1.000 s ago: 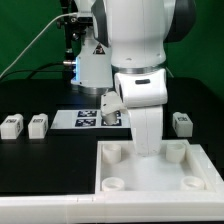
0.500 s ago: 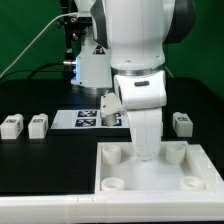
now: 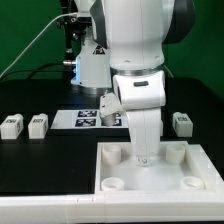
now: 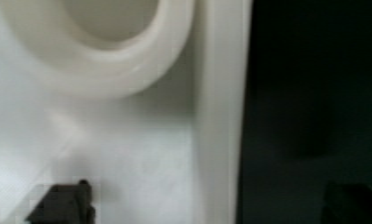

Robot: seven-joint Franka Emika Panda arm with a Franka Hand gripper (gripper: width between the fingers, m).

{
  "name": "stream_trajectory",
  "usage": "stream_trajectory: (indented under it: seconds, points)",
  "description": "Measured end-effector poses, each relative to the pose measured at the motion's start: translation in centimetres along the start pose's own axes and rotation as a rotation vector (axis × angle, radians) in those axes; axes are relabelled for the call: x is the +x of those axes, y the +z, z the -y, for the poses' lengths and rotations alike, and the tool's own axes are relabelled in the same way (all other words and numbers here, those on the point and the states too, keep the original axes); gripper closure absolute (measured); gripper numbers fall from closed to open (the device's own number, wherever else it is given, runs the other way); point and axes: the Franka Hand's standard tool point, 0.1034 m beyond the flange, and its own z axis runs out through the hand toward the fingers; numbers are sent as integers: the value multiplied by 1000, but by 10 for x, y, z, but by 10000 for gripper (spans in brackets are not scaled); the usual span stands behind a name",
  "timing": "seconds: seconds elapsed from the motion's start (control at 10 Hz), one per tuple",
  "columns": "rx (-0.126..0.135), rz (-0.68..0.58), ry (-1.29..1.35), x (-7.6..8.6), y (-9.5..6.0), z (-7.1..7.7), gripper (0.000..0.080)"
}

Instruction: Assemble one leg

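Three legs show in the exterior view, small white blocks on the black table: two at the exterior view's left and one at its right. The large white plate with round corner sockets lies in front. My gripper is low over the plate's far edge, and the hand hides its fingers there. In the wrist view the gripper is open. One finger is over the white plate and the other is over the dark table. A round socket is close by. The gripper holds nothing.
The marker board lies on the table behind the plate, partly hidden by the arm. A dark camera stand with cables stands at the back. A low white wall runs along the front edge.
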Motion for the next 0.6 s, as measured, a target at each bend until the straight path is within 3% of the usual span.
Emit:
stream_trajectory:
  seconds: [0.4, 0.6]
  points:
    - [0, 0, 1, -1, 0, 0, 150]
    - [-31, 7, 106, 3, -21, -1, 150]
